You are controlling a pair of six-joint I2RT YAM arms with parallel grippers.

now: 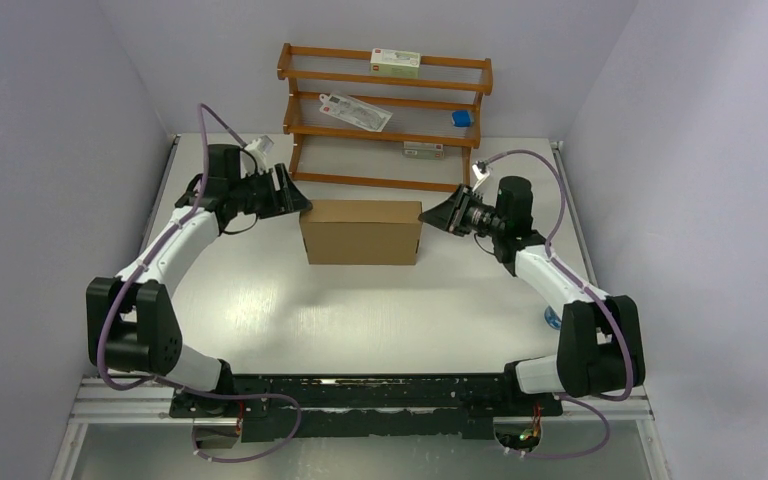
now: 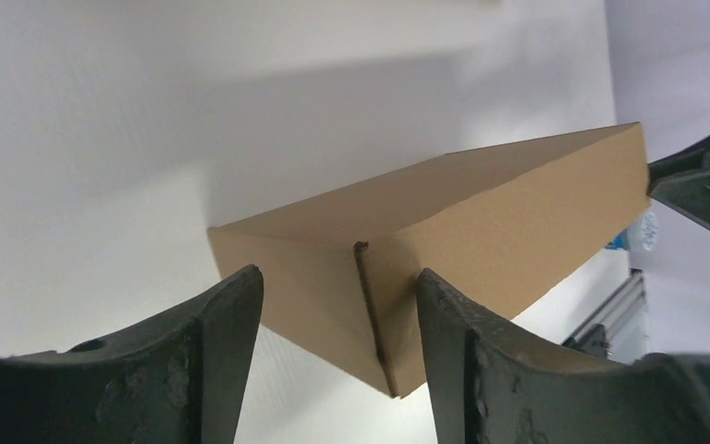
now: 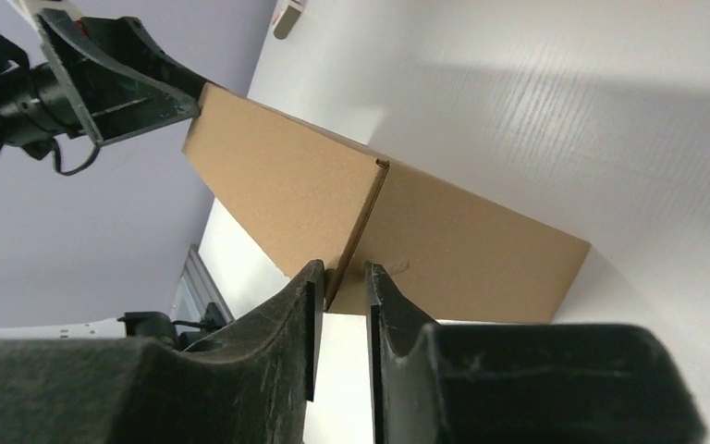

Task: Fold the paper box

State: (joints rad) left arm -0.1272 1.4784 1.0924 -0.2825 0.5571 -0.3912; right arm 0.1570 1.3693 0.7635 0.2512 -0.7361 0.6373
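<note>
Overhead camera, high behind the near edge of the table [image 1: 260, 310], faces its far edge and takes in nearly the whole top. Both wrist cameras sit low and very close, looking inward from opposite ends at the paper box [image 1: 360, 232], which all three views share.

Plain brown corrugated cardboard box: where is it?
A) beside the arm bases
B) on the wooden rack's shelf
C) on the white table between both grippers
C: the brown cardboard box sits on the white table, left gripper and right gripper at its ends.
</note>
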